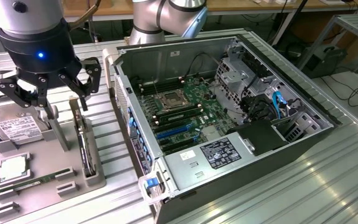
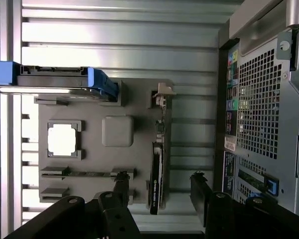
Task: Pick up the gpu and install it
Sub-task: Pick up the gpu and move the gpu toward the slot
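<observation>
- The claw (image 1: pixel 58 102) hangs spread wide above the grey tray (image 1: pixel 58 156), gripping nothing.
- The gpu (image 1: pixel 82 140) stands on its edge in a slot on the side of the tray nearest the computer case (image 1: pixel 229 116). It looks thin and dark from above.
- In the wrist view the gpu (image 2: pixel 157 172) runs between the two black fingers (image 2: pixel 202 191) of the claw (image 2: pixel 160 188), with a gap on each side. Its silver end bracket is at the far end from the claw.
- The tray (image 2: pixel 89 152) also carries a hard drive (image 2: pixel 60 79) with blue side rails, a square processor chip (image 2: pixel 62 138) and a narrow memory stick (image 2: pixel 84 174).
- In the exterior view the hard drive (image 1: pixel 14 126) lies towards that view's left of the claw.
- The case lies open on the ribbed metal bench (image 1: pixel 303 186), its green main board facing up, just beside the tray.
</observation>
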### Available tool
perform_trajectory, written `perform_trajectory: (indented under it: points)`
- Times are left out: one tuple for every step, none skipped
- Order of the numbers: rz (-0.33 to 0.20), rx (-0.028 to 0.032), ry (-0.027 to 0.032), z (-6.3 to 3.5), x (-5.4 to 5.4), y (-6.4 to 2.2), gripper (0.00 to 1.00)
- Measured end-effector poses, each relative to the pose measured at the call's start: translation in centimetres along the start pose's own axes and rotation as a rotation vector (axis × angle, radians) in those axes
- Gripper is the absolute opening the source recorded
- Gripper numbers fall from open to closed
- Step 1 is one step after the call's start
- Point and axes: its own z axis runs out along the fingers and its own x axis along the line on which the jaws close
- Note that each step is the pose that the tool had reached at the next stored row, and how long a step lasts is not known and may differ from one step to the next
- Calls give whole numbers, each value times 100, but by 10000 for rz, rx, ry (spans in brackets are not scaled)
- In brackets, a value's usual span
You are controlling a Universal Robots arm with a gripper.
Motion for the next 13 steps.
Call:
perform_trajectory:
  points:
    - [0, 4, 1, 14, 0, -1, 62]
    - [-1, 6, 4, 31, 1, -1, 62]
    - [-12, 5, 5, 49, 1, -2, 62]
    - [-24, 4, 6, 67, 1, -2, 62]
    - [-29, 4, 6, 87, 2, -4, 62]
    - [-30, 3, 5, 104, 2, -7, 62]
    - [-32, 4, 6, 122, 2, -9, 62]
    - [-33, 4, 6, 140, 2, -14, 62]
    - [-35, 4, 7, 163, 2, -22, 62]
    - [-36, 4, 6, 194, 3, -30, 62]
    - [-35, 4, 6, 214, 4, -33, 62]
    - [-36, 4, 6, 232, 4, -38, 62]
    - [-38, 4, 6, 246, 4, -43, 62]
